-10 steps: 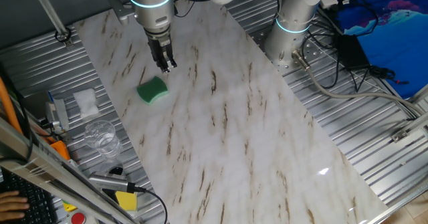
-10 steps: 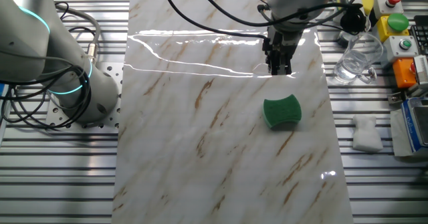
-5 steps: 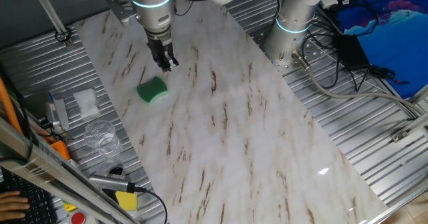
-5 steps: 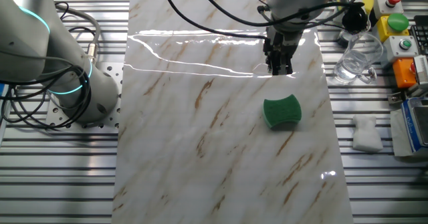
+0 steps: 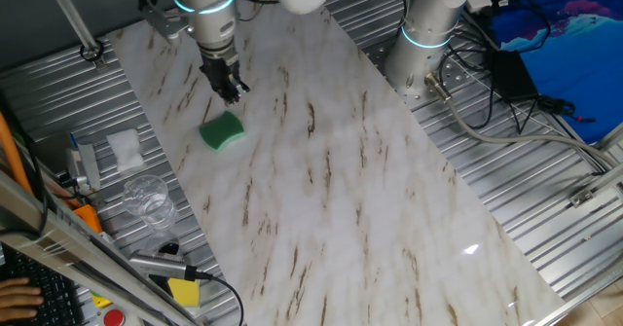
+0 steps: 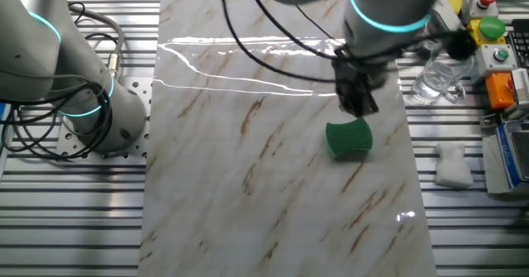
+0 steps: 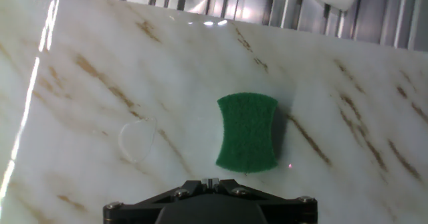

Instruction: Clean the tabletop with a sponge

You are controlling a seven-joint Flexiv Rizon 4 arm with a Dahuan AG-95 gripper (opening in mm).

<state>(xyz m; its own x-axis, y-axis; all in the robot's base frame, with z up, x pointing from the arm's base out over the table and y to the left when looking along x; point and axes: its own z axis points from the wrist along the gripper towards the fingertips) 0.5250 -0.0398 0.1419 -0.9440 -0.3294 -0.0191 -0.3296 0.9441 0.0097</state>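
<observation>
The green sponge (image 5: 222, 131) lies flat on the white marble-look tabletop (image 5: 331, 180). It also shows in the other fixed view (image 6: 348, 137) and in the hand view (image 7: 247, 132). My gripper (image 5: 229, 91) hangs just above and beyond the sponge, fingers pointing down, jaws pressed together and holding nothing. In the other fixed view the gripper (image 6: 361, 107) is right over the sponge's far edge. In the hand view the shut fingertips (image 7: 211, 182) sit at the bottom edge, the sponge just ahead of them. A faint wet ring (image 7: 137, 139) marks the slab left of the sponge.
A white folded cloth (image 5: 125, 148) and a clear glass (image 5: 148, 199) sit on the ribbed metal left of the slab. A yellow block (image 5: 182, 292) lies near the front left. A second robot base (image 5: 421, 44) stands at the slab's far right side, with cables.
My gripper has swung to the left in one fixed view and toward the sponge in the other, now hovering over the sponge's edge. The sponge has not moved.
</observation>
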